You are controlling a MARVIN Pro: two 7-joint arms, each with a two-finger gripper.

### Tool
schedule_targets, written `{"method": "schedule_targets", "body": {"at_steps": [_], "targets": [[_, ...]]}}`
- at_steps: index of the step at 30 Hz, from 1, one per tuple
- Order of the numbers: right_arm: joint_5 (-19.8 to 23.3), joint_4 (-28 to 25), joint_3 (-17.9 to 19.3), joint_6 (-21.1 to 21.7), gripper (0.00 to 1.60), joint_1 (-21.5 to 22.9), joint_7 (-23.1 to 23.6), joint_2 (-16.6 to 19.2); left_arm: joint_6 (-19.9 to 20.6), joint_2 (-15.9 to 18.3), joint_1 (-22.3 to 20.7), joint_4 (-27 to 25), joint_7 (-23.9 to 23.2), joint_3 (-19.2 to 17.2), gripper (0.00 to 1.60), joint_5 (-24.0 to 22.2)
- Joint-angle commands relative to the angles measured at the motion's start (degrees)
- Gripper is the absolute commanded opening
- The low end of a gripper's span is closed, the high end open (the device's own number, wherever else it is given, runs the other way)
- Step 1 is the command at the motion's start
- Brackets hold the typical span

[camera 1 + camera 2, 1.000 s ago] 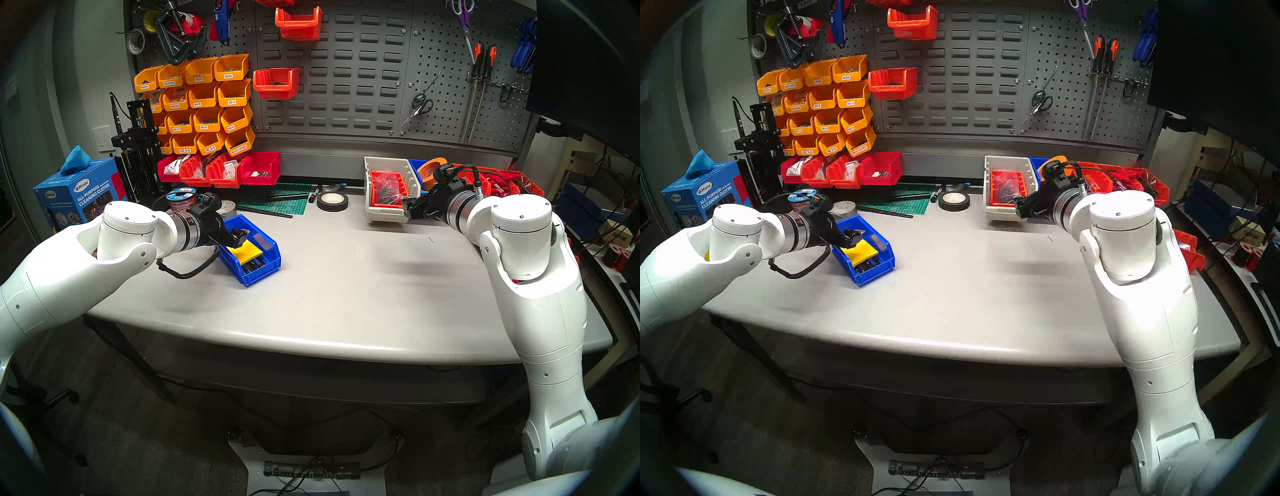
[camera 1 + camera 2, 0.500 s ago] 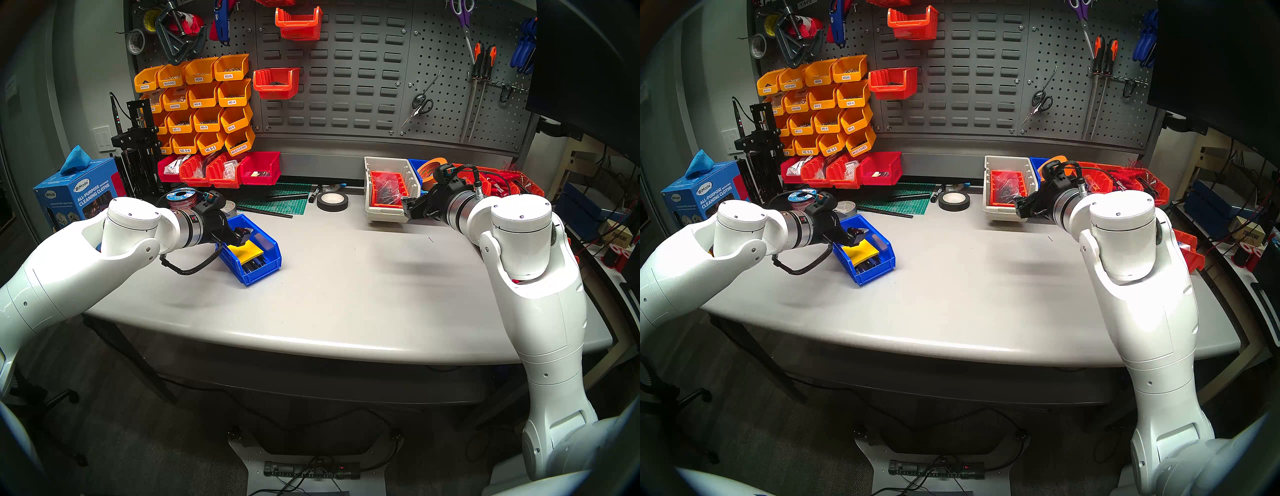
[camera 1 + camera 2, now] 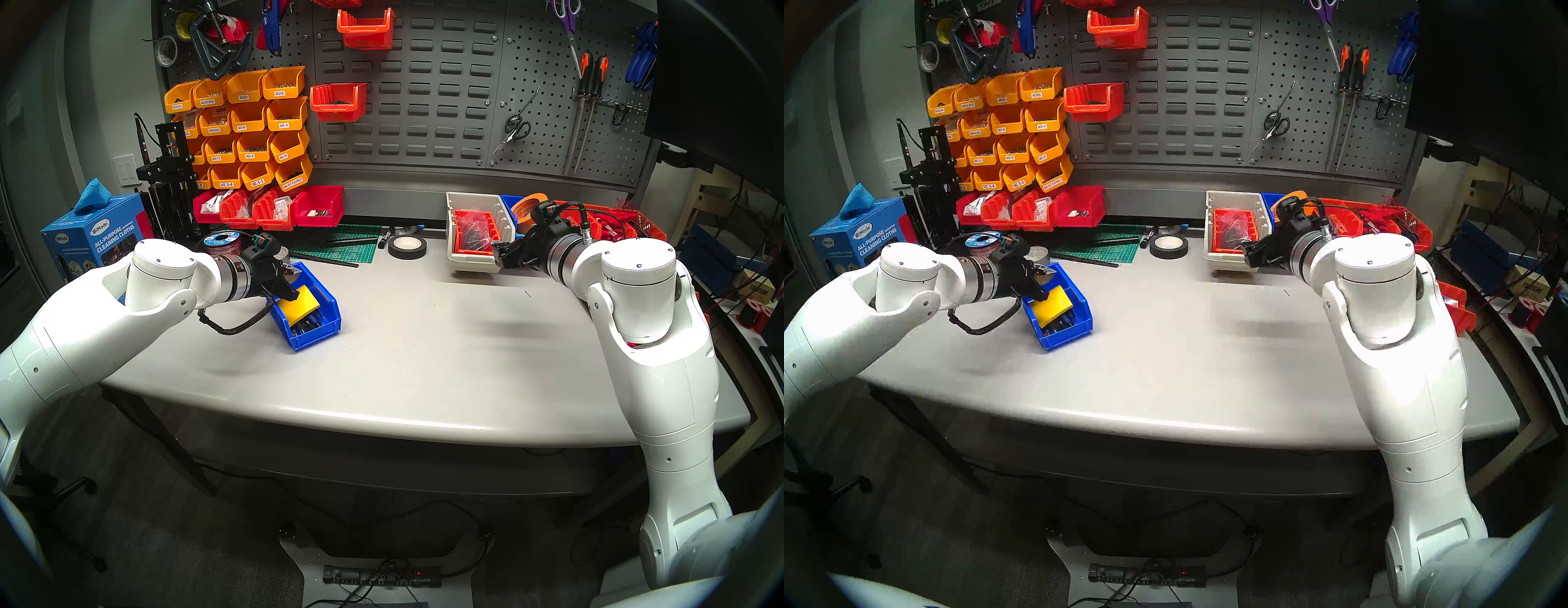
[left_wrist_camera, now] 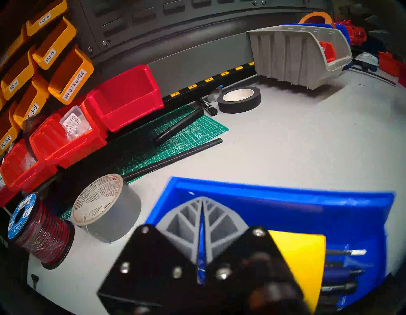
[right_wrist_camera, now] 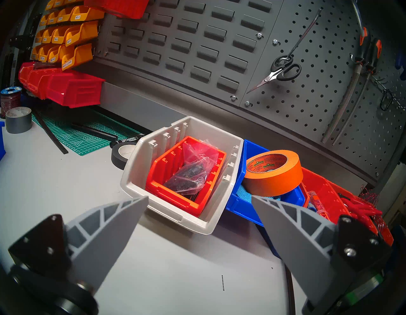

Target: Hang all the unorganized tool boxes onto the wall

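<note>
Got the left claw [image 4: 202, 211] pressed together on the thin wall of one blue bin [image 3: 316, 329], pinching blue plastic between the grey fingers [image 4: 184, 220]. Finding that bin low at the front-left corner of the green cutting mat [image 3: 339, 250], nowhere near hung. Can't tell whether it's resting flat on the surface [image 3: 424, 361] or tipped a bit. Spotting a yellow sheet [image 3: 299, 308] and some dark pens [image 4: 342, 270] inside. Also seeing a grey duct tape roll [image 4: 109, 215] and a red wire spool [image 4: 37, 228] off the mat's left end, just beside the bin.

Looking way right of the mat: right claw [image 5: 200, 198] spread wide, gripping nothing, hanging just short of the beige bin [image 3: 471, 263] and not touching it. Noticing a smaller orange-red bin [image 5: 175, 193] nested inside with a plastic bag of dark bits. Finding the second blue bin [image 5: 246, 211] farther right of the mat again, tucked against the beige one's far side, with an orange tape roll [image 5: 274, 176] propped on it.

Seeing the louvred wall panel [image 3: 424, 93] straight up behind the mat, carrying at least three orange-red bins near its left edge.
</note>
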Motion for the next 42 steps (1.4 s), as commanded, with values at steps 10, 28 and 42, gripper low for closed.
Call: {"method": "schedule_targets", "body": {"at_steps": [10,28,42], "targets": [[0.1,-0.5,0.1,-0.2,1.60,0.7,0.1,-0.1,-1.9,-2.4,-3.4,2.1,-6.5,0.8,0.00,5.3],[0.1,-0.5,0.1,-0.2,1.60,0.7,0.1,-0.1,-4.9,-4.4,-4.0,3.1,-9.5,0.7,0.00,8.8],[0.1,-0.6,0.1,-0.2,1.60,0.7,0.1,-0.1,-5.0,-6.5,-3.2,1.1,-9.5,0.8,0.00,8.7]]}}
